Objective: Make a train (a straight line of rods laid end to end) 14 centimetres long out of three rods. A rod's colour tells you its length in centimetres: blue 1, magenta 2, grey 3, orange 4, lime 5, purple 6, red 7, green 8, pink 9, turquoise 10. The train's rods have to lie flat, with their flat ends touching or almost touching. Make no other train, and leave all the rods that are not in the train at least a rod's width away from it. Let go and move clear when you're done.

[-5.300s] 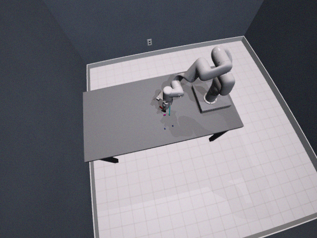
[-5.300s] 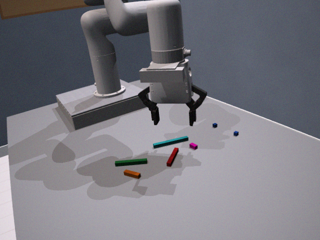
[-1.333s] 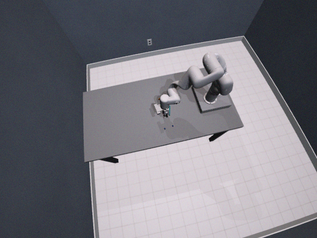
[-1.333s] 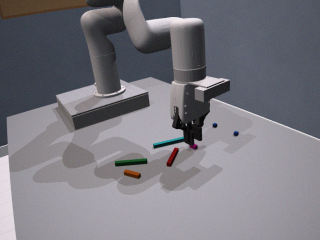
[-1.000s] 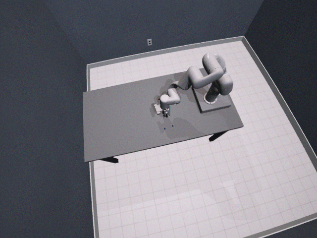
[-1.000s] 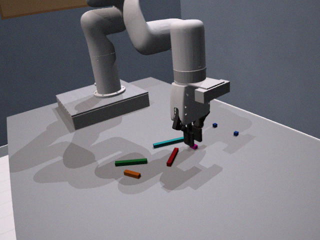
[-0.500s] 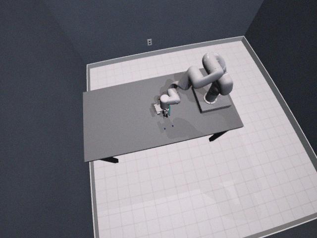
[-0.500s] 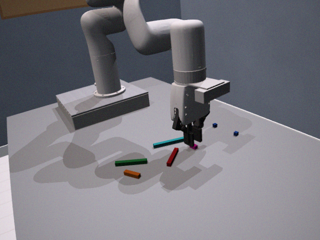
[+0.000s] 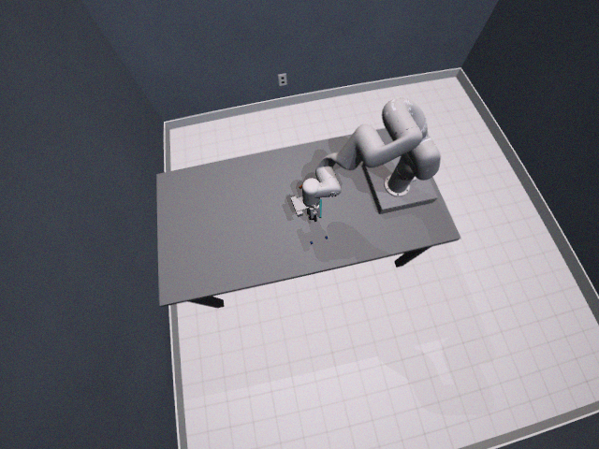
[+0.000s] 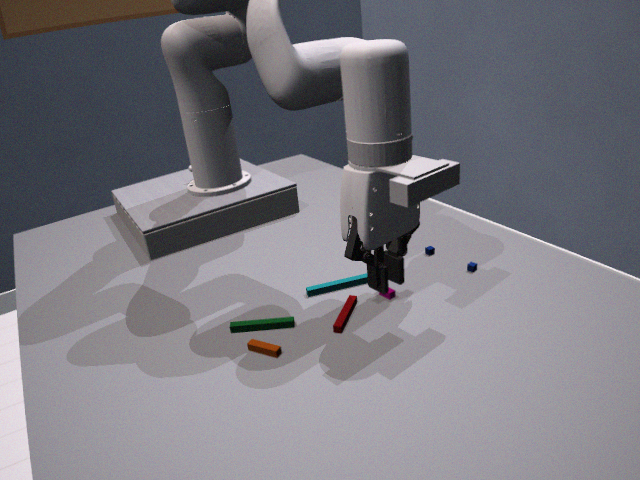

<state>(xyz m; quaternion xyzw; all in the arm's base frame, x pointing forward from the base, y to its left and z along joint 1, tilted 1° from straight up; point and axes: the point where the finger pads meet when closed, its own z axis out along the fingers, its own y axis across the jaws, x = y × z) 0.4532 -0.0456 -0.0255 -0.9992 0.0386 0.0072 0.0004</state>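
Observation:
My gripper (image 10: 383, 286) points straight down, its fingertips at the table, standing narrowly apart around a short magenta rod (image 10: 387, 293); the fingers are not pressed on it. The magenta rod lies flat, close to the right end of a long turquoise rod (image 10: 336, 284). A red rod (image 10: 344, 313) lies at an angle just in front of them. A green rod (image 10: 262, 324) and an orange rod (image 10: 264, 347) lie further left. In the overhead view the gripper (image 9: 313, 216) hides most rods; the turquoise rod (image 9: 320, 209) shows beside it.
Two small blue cubes (image 10: 429, 250) (image 10: 471, 266) lie to the right of the gripper, apart from each other; they also show in the overhead view (image 9: 311, 241) (image 9: 326, 237). The arm's raised base block (image 10: 206, 206) stands at the back left.

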